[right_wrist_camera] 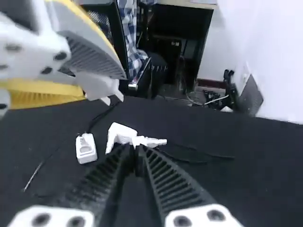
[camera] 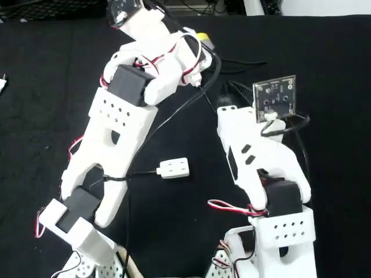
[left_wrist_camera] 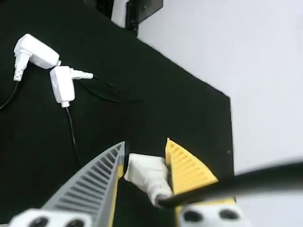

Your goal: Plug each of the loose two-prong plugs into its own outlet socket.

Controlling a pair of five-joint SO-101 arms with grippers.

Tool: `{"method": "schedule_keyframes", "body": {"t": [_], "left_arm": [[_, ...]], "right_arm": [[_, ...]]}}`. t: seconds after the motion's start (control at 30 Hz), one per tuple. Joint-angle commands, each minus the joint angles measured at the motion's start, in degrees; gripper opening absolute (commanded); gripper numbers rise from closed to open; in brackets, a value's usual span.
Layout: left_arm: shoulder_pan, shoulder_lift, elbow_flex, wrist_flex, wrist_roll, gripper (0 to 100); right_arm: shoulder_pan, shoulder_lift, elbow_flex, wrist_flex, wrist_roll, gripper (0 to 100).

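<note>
Left claw: closed narrow on a white plug, cord trailing out. It is held raised off the table, judged so the prongs can be lined up with a socket.
Outlet socket: laid flat mid-table between the arms, nothing plugged in yet.
Right claw: fingers pressed almost together, nothing seen gripped. It is parked just behind a second loose plug, probably for the next pick.

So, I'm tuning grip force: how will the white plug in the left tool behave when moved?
Likely light and rigid: the white plug is a small moulded body spanning the left tool. Its black cord may tug and twist it. Smooth plastic could slip.
</note>
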Motion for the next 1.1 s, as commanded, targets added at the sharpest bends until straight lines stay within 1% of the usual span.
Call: {"method": "schedule_keyframes", "body": {"t": [0.0,0.1,0.3,0.4,0.47,0.6,0.7,0.77,0.87,0.93,1.07], "left_arm": [[-0.31,-1.76,-1.01,1.32,0.09,3],[-0.22,-1.58,-2.42,1.41,0.35,3],[-0.22,-1.32,-0.57,1.14,0.44,3],[-0.40,-1.23,-0.13,-0.44,0.35,3],[-0.31,-1.23,-0.04,-0.26,0.18,3],[-0.66,-1.14,0.13,0.18,0.00,3],[-1.63,-1.58,0.75,0.09,-1.49,3],[-1.19,-1.67,0.13,0.09,-2.02,3],[-0.48,-1.76,-0.92,1.85,-2.99,3],[-1.45,-1.76,-2.68,3.78,-3.16,3],[-4.26,-1.76,-7.34,6.51,-3.08,3]], "right_arm": [[0.88,-1.54,-3.21,-0.09,-0.62,1.1],[1.05,-1.63,-4.44,0.53,-2.55,1.1],[4.40,4.35,-14.81,8.70,-13.01,1.1],[4.92,9.89,-20.18,14.95,-22.77,1.1],[6.86,14.11,-23.34,17.76,-26.55,1.1],[8.79,21.76,-28.18,23.47,-27.08,1.1],[8.18,25.54,-28.18,24.44,-24.53,1.3],[7.03,26.59,-25.19,20.92,-19.08,1.3],[5.01,25.36,-17.71,11.43,-15.38,1.3],[4.31,22.55,-10.77,2.46,-11.87,1.3],[-0.35,13.85,7.87,-16.62,-3.43,1.3]]}}
